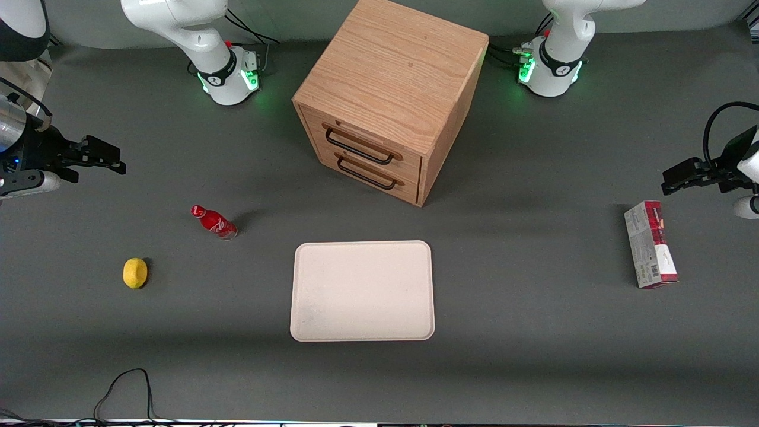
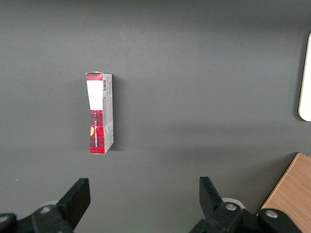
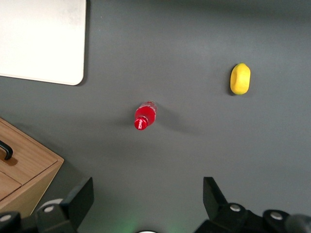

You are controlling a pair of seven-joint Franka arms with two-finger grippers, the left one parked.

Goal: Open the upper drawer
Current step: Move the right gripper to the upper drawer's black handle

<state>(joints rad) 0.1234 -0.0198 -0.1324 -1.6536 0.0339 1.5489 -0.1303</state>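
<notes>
Well apart from the closed upper drawer (image 1: 363, 144), the gripper (image 1: 112, 159) hovers with fingers spread.

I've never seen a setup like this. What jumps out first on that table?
Probably the oak cabinet, its upper drawer and lower drawer both shut. Nearer the camera lies a pale tray. Toward the working arm's end stand a red bottle and a lemon, with the gripper open above the table there, away from the cabinet.
</notes>
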